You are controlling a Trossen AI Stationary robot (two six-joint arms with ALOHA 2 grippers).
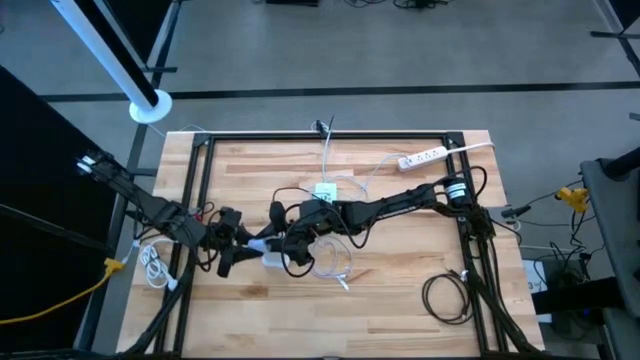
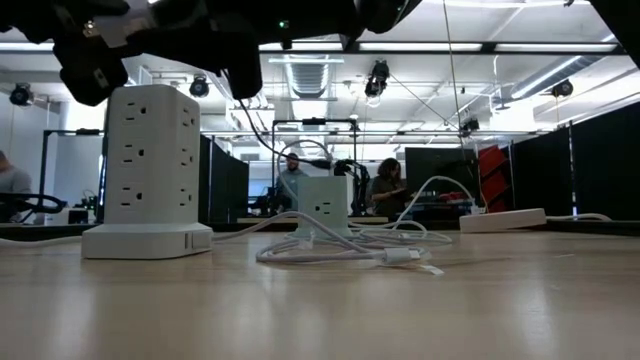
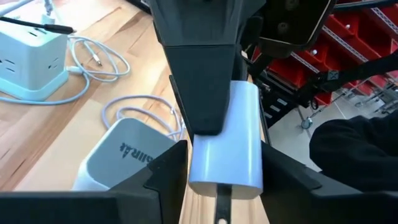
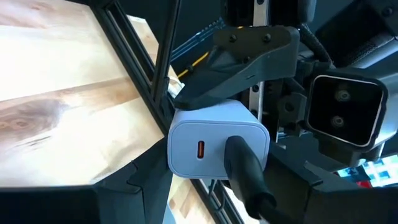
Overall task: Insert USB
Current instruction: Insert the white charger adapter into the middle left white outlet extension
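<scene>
We see both grippers, left (image 1: 262, 243) & right (image 1: 272, 262), clamped on white USB charger (image 4: 214, 146) above table (image 1: 400, 290), left of centre

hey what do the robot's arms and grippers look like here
Both arms are dark, jointed and slim, with black cables running along them. The left gripper and right gripper have matte black angular fingers. The right arm carries a pale ring near its base.

only one bit of text shows: dark lettering on a pale grey-white rounded object (image 3: 127, 158) in the left wrist view, seen upside down. prob. a brand name, but too partial to read w/ certainty. nothing else legible.
</scene>
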